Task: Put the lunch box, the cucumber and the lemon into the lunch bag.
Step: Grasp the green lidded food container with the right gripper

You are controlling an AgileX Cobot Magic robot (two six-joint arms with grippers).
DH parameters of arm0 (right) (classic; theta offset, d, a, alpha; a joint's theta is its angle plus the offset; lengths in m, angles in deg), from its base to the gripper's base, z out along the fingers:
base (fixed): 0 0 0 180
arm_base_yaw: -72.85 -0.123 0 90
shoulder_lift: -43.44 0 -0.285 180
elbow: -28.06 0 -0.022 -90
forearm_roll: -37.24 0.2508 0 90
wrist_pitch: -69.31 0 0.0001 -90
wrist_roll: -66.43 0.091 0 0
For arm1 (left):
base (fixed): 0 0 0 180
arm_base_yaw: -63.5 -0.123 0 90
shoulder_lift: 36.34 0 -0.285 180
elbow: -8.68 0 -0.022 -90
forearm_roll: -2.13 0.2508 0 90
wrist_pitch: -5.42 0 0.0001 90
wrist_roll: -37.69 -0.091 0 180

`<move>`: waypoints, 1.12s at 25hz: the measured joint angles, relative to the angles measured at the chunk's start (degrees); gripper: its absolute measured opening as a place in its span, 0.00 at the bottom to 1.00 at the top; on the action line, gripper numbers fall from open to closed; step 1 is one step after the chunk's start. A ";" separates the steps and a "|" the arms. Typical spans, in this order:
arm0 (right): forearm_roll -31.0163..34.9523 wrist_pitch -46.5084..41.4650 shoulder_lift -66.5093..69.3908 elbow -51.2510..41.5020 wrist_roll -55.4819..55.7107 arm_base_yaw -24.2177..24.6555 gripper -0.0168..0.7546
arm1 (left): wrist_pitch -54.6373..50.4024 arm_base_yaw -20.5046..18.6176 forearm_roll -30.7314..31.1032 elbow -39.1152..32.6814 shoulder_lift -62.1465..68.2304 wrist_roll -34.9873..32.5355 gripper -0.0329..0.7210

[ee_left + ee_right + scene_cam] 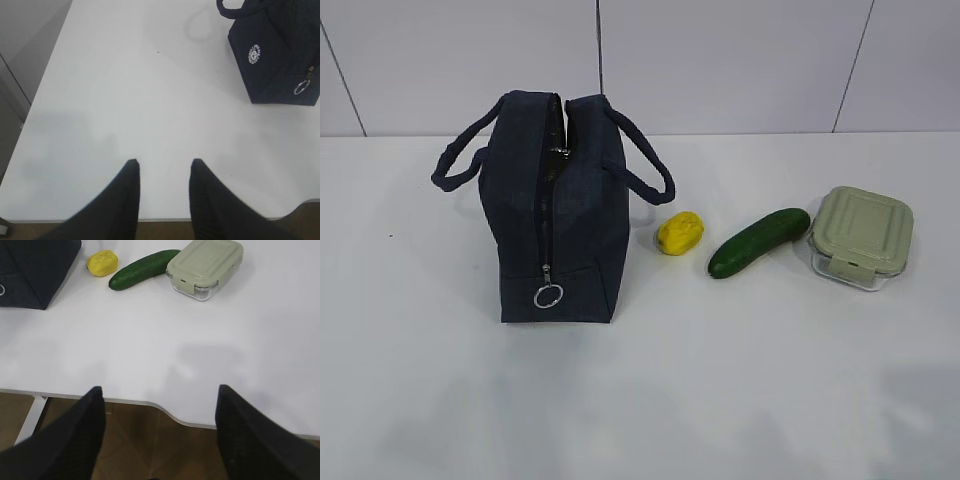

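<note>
The navy lunch bag point(557, 210) stands upright left of centre, unzipped at the top, its silver ring pull point(548, 296) hanging low on the front. Right of it in a row lie the yellow lemon point(680, 233), the dark green cucumber point(758, 242) and the lunch box point(861, 236) with its sage-green lid. All three show in the right wrist view: lemon point(102, 263), cucumber point(143, 269), lunch box point(205, 266). The bag's logo side shows in the left wrist view point(280, 55). My left gripper point(163, 164) is open and empty over the table's near edge. My right gripper point(160, 390) is wide open and empty there too.
The white table point(720, 390) ends at a near edge point(150, 402) with a notch, brown floor below. A grey cabinet point(20, 65) stands off the table's left side. A white tiled wall point(720, 60) runs behind.
</note>
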 joint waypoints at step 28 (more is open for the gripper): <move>0.00 0.00 0.00 0.00 0.00 0.00 0.69 | 0.00 0.00 0.00 0.00 0.00 0.00 0.59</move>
